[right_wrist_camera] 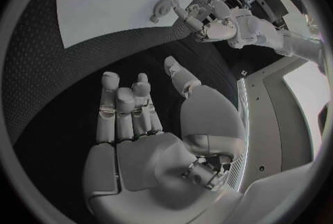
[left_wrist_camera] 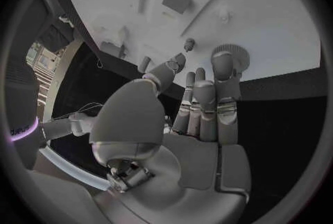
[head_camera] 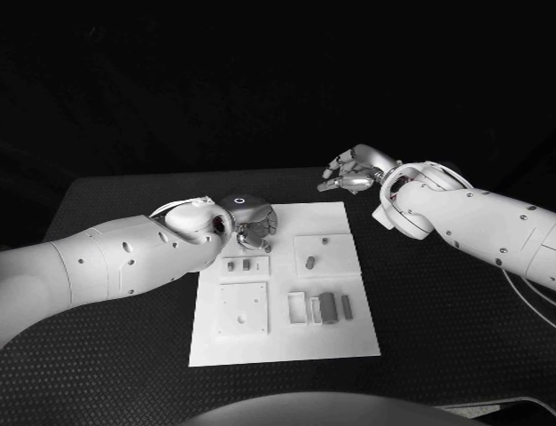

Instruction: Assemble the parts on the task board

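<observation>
1. The counter is black and carries the board, a white plate lying in its middle.
2. The left robot hand hovers over the board's far left corner, fingers apart, holding nothing.
3. The right robot hand hangs beyond the board's far edge, fingers apart and empty.
4. The small parts lie on the board.

Left hand empty; right hand too (fingers apart).

Dim, colourless frames; wrist views bend at edges, perhaps slightly soft.
</observation>
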Robot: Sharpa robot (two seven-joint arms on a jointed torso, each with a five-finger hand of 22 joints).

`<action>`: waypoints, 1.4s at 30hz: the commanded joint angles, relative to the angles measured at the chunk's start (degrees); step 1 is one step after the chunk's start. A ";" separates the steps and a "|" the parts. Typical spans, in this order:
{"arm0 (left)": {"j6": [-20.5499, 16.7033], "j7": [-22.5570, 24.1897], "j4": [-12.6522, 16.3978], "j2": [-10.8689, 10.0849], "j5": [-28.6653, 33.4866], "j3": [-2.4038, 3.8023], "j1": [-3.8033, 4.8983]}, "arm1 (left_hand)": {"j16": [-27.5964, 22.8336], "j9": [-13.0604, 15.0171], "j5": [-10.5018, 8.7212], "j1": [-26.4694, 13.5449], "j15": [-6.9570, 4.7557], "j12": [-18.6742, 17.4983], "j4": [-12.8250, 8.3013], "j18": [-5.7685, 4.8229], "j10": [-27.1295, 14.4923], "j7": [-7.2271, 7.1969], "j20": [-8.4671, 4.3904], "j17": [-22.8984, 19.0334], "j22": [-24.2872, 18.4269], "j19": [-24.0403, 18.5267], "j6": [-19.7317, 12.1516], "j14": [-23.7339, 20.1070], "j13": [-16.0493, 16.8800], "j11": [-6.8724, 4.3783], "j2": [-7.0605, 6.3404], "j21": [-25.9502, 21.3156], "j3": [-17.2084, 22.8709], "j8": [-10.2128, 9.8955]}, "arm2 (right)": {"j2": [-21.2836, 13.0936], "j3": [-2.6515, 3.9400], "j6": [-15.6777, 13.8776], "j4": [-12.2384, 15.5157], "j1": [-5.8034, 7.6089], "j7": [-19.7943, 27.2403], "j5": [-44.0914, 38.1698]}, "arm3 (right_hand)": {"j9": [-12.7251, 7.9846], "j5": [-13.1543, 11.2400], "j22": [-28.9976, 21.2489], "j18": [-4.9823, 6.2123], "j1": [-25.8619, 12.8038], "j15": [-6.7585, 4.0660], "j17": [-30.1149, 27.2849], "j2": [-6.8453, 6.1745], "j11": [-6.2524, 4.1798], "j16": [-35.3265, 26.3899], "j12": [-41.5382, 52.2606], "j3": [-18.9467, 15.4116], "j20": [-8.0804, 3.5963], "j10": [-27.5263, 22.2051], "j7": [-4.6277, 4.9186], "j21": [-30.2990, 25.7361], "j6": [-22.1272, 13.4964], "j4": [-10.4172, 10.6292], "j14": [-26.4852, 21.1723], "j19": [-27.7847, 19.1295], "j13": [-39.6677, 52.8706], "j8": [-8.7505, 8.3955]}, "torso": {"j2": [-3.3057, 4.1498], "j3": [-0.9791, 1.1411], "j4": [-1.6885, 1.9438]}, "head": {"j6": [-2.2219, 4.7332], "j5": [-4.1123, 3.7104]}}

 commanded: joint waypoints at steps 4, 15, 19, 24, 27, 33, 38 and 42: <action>1.57 0.76 -0.96 0.66 -1.11 -0.02 -0.54 | 0.34 -0.08 -0.26 -0.28 -0.17 -0.10 -0.02 4.63 0.52 -0.05 0.11 0.08 1.46 0.41 0.28 0.36 -0.09 0.13 0.50 0.36 -0.27 -0.02 | -0.03 0.03 0.31 0.25 -0.02 0.50 -0.05 | 0.04 0.11 0.59 0.90 -0.33 -0.38 -0.09 0.27 0.03 0.20 0.36 -0.15 -0.03 -0.20 0.40 -0.20 0.11 -0.10 0.01 -0.20 -0.08 -0.09 | -0.03 -0.01 0.05 | -0.21 -0.05; 1.45 0.88 -2.78 1.93 -1.42 -0.07 -1.48 | 0.48 -0.16 -0.27 -0.37 -0.13 -0.31 -0.01 4.67 0.51 0.04 0.12 0.09 1.46 0.40 0.21 0.36 -0.20 0.18 0.47 0.55 -0.31 -0.10 | -0.10 0.03 0.21 0.34 -0.02 0.51 -0.05 | 0.05 0.11 0.59 0.90 -0.32 -0.38 -0.10 0.28 0.04 0.21 0.38 -0.15 -0.03 -0.19 0.40 -0.20 0.12 -0.11 0.02 -0.18 -0.10 -0.08 | 0.03 -0.02 -0.05 | -0.37 -0.14; 1.45 0.81 -3.31 2.17 -1.52 -0.08 -1.68 | 0.50 -0.21 -0.27 -0.44 -0.06 -0.40 0.01 4.68 0.51 0.10 0.15 0.08 1.45 0.34 0.17 0.33 -0.25 0.25 0.44 0.61 -0.32 -0.14 | -0.14 0.03 -0.49 0.23 -0.01 0.85 0.41 | 0.01 0.11 0.59 0.90 -0.27 -0.36 -0.12 0.22 0.07 0.18 0.38 -0.14 -0.03 -0.21 0.44 -0.22 -0.07 -0.17 -0.01 -0.21 -0.13 -0.19 | -0.02 0.03 -0.01 | -0.39 -0.23; 1.71 0.86 -3.55 2.34 -1.54 -0.08 -1.74 | 0.55 -0.21 -0.23 -0.43 0.00 -0.40 0.03 4.74 0.83 0.17 0.21 0.06 1.44 0.25 0.42 0.27 -0.27 0.31 0.58 0.74 -0.23 -0.02 | -0.08 0.03 -1.11 0.07 -0.01 1.47 1.85 | -0.16 0.01 -0.32 0.56 -0.26 0.40 -1.81 0.14 0.81 -3.37 -2.83 0.43 1.07 -2.73 1.10 -2.88 -1.76 -0.41 -2.76 -3.47 -2.30 -1.06 | -0.05 0.04 -0.03 | -0.50 -0.24; 1.38 1.03 -3.59 2.39 -1.54 -0.08 -1.79 | 0.60 -0.20 -0.23 -0.39 0.01 -0.36 0.03 4.79 1.16 0.19 0.24 0.05 1.44 0.20 0.66 0.24 -0.26 0.32 0.73 0.86 -0.13 0.09 | -0.08 0.03 -1.22 0.07 0.00 1.72 2.20 | -0.06 0.10 -0.80 0.47 -0.09 0.59 -2.94 0.17 1.00 -5.04 -4.14 0.47 1.74 -2.92 1.36 -3.94 -2.20 -0.46 -3.13 -4.32 -3.70 -1.17 | -0.08 0.08 0.01 | -0.56 -0.25; 1.26 1.21 -3.75 2.50 -1.54 -0.08 -2.10 | 0.69 -0.22 0.03 -0.06 -0.04 -0.38 -0.03 4.85 1.59 0.08 0.26 0.01 1.44 0.10 1.02 0.21 -0.28 0.26 1.00 1.06 0.24 0.23 | -0.01 0.03 -1.17 -0.24 0.00 2.23 3.46 | 0.27 0.08 -3.94 -0.30 -0.42 1.71 -7.93 0.37 1.91 -14.12 -12.60 1.40 4.00 -5.00 2.06 -10.19 -3.24 -0.42 -6.71 -9.67 -10.82 -1.34 | -0.11 0.06 0.01 | -0.69 -0.22; 1.28 1.27 -3.89 2.57 -1.53 -0.08 -2.30 | 0.71 -0.24 0.09 0.01 -0.05 -0.43 0.00 4.86 1.72 0.04 0.26 -0.01 1.44 0.05 1.14 0.20 -0.31 0.25 1.16 1.16 0.40 0.27 | 0.11 0.03 -0.64 -0.49 0.00 2.70 5.05 | 0.62 -0.07 -8.89 -1.72 -0.86 5.43 -15.33 0.38 3.43 -29.23 -25.35 2.47 6.62 -5.88 3.32 -18.83 -4.47 -0.55 -10.24 -16.43 -21.17 -1.39 | -0.08 0.08 -0.01 | -0.73 -0.24; 1.34 1.27 -3.92 2.63 -1.53 -0.08 -2.32 | 0.75 -0.25 0.10 0.04 -0.08 -0.43 0.02 4.86 1.93 0.04 0.26 -0.03 1.44 0.01 1.31 0.19 -0.32 0.22 1.33 1.26 0.53 0.33 | 0.16 0.03 -0.13 -0.66 0.00 3.02 5.95 | 0.75 0.13 -11.05 -2.97 -0.73 8.93 -20.41 0.66 4.43 -40.12 -31.81 2.59 8.06 -5.21 3.89 -23.33 -5.46 -0.60 -12.06 -21.17 -26.56 -1.46 | -0.09 0.07 -0.04 | -0.71 -0.27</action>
